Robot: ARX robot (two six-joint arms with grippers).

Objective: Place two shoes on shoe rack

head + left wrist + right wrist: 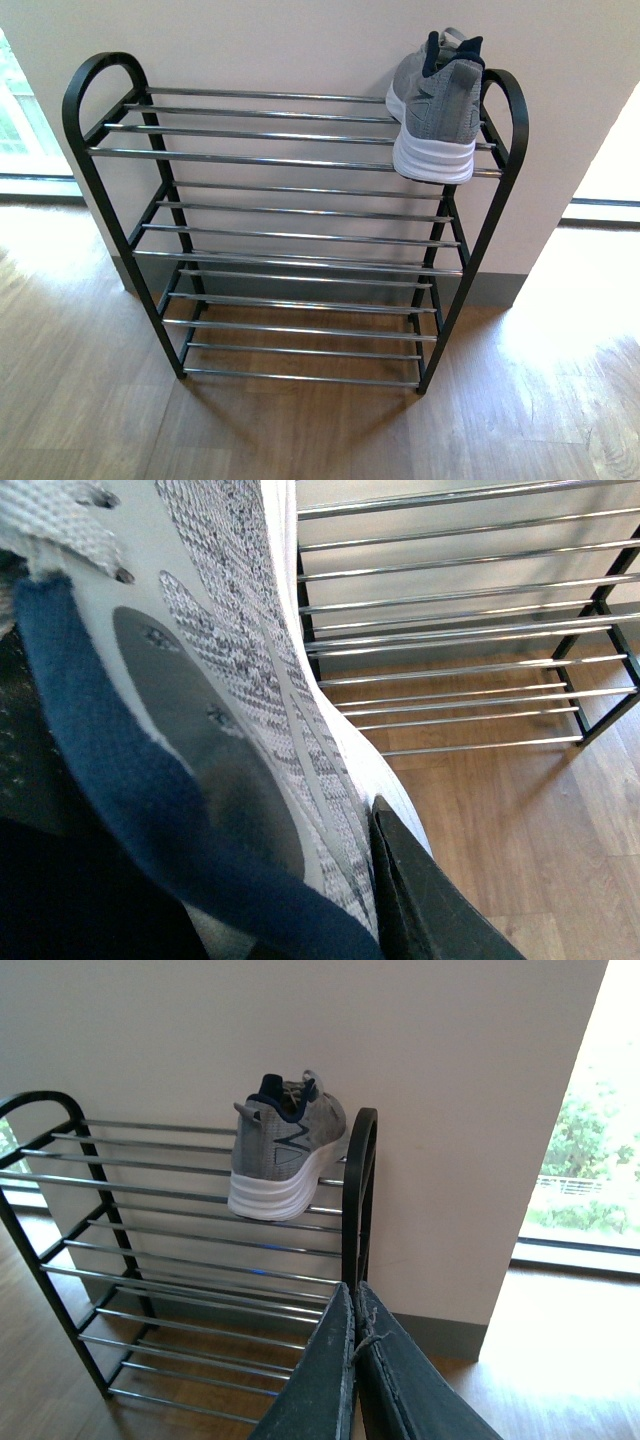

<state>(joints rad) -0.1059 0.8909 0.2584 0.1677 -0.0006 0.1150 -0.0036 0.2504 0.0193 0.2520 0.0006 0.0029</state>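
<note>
A grey knit sneaker (436, 112) with a white sole and navy collar sits on the top tier of the shoe rack (280, 240) at its right end, heel toward me; it also shows in the right wrist view (285, 1150). My left gripper (340, 880) is shut on a second grey sneaker (215, 660), which fills the left wrist view, with one dark finger (420, 900) pressed against its side. My right gripper (355, 1335) is shut and empty, in front of the rack's right end (358, 1200). No arm shows in the front view. The pale blue slides are out of view.
The rack stands against a white wall (300, 45) on a wooden floor (300, 430). Its lower tiers (300, 300) hold nothing. Bright windows are at the far left (20, 130) and right (590, 1160). The rack also shows in the left wrist view (460, 630).
</note>
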